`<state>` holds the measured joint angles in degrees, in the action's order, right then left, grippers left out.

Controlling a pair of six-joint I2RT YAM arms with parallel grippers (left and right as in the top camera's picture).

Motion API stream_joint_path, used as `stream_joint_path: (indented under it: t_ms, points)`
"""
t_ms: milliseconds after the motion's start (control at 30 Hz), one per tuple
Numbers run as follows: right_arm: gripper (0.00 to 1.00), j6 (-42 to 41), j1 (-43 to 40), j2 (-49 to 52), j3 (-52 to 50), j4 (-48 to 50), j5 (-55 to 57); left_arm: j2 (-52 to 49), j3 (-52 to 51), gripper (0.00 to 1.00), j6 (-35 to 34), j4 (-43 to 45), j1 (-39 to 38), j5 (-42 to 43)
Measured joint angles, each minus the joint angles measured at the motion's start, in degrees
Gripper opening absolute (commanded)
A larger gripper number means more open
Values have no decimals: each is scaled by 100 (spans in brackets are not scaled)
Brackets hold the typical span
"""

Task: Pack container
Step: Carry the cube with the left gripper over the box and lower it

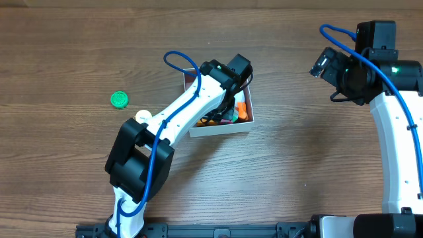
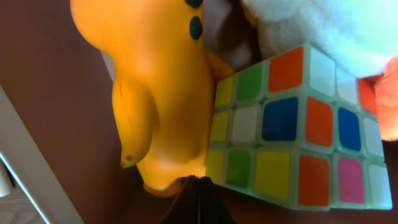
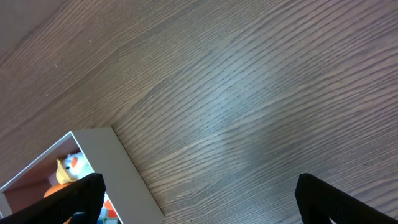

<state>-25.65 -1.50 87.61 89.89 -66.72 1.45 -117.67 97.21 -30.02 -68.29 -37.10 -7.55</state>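
Observation:
The container (image 1: pixel 218 129) is a white-walled box with a dusty pink inside, at the table's middle. My left gripper (image 1: pixel 229 99) reaches down into it. In the left wrist view its jaws (image 2: pixel 200 182) are shut together with nothing between them, their tips just below a yellow duck toy (image 2: pixel 155 93) and next to a colour cube (image 2: pixel 292 124). A white soft toy (image 2: pixel 323 25) lies behind the cube. My right gripper (image 1: pixel 322 63) is open and empty, held high at the far right; in its wrist view (image 3: pixel 199 186) the container's white wall (image 3: pixel 109 165) shows at lower left.
A green round cap (image 1: pixel 119 99) and a small white piece (image 1: pixel 143 116) lie on the wood table left of the container. The left arm crosses over the container's left side. An orange toy (image 2: pixel 387 106) sits at the cube's right.

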Motion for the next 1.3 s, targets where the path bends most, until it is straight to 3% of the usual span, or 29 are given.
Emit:
stream_joint_path:
  t_ms: [233,633,1100,1300]
  points:
    - [100,-2,-2,0,0,-4,0,2,33,5,44,199,0,-15]
    - [100,-2,0,0,0,0,0,151,249,4,1104,1137,-4,590]
    - [100,-2,0,0,0,4,-2,197,-37,4,1368,435,-7,649]
    - [100,-2,-2,0,0,2,-2,201,-55,4,682,-144,-74,273]
